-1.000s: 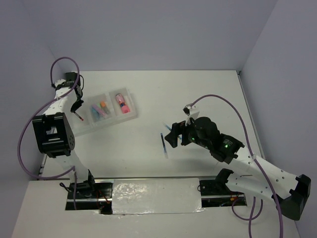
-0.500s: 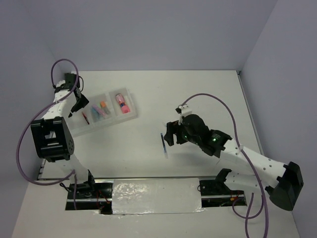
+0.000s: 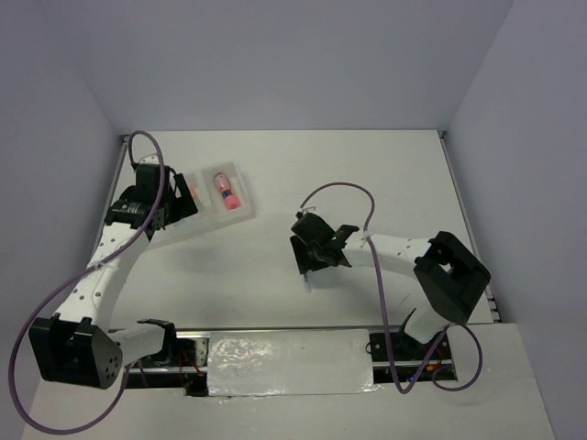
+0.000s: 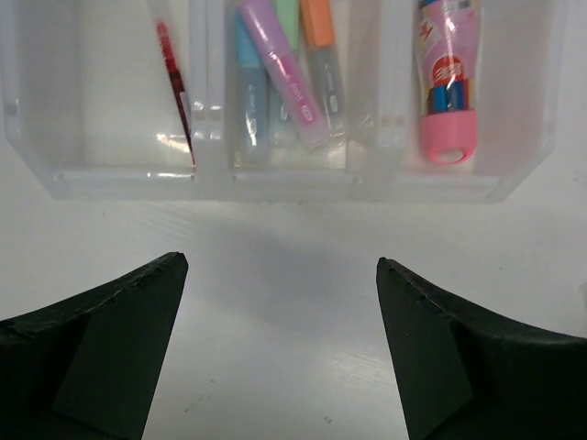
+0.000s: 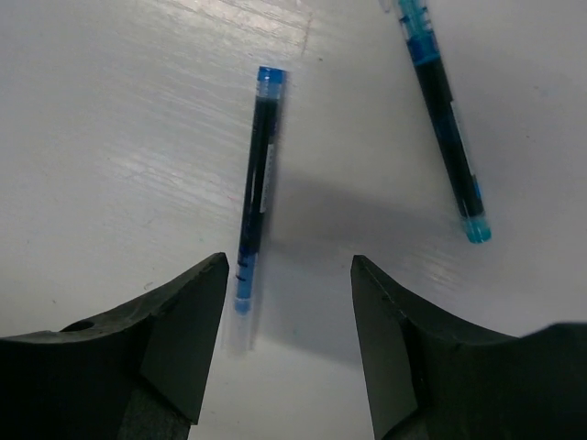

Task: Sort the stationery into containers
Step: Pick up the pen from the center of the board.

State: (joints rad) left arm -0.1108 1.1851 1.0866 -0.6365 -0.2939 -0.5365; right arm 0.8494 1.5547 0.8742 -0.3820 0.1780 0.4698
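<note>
The containers are one clear tray (image 4: 293, 183) of three compartments. A thin red pen (image 4: 174, 92) lies in the left one. The middle one holds blue (image 4: 249, 92), lilac (image 4: 289, 78), green (image 4: 286, 14) and orange (image 4: 321, 64) highlighters. A pink-red marker (image 4: 448, 92) is in the right one. My left gripper (image 4: 281, 264) is open and empty over bare table, just short of the tray's near wall. My right gripper (image 5: 289, 261) is open, low over two blue pens. The nearer pen (image 5: 255, 183) ends just inside its left finger (image 5: 174, 339). The other pen (image 5: 445, 119) lies to the right, apart.
In the top view the left arm (image 3: 101, 266) covers the tray's left end, and the pink marker's compartment (image 3: 240, 200) shows. The right arm (image 3: 394, 247) reaches left across the table's middle. The side walls stand close, and the arm bases line the near edge.
My left gripper opened, left the red pen in the left compartment and drew back from the tray. My right gripper moved left and down over the blue pens, its jaws narrowing.
</note>
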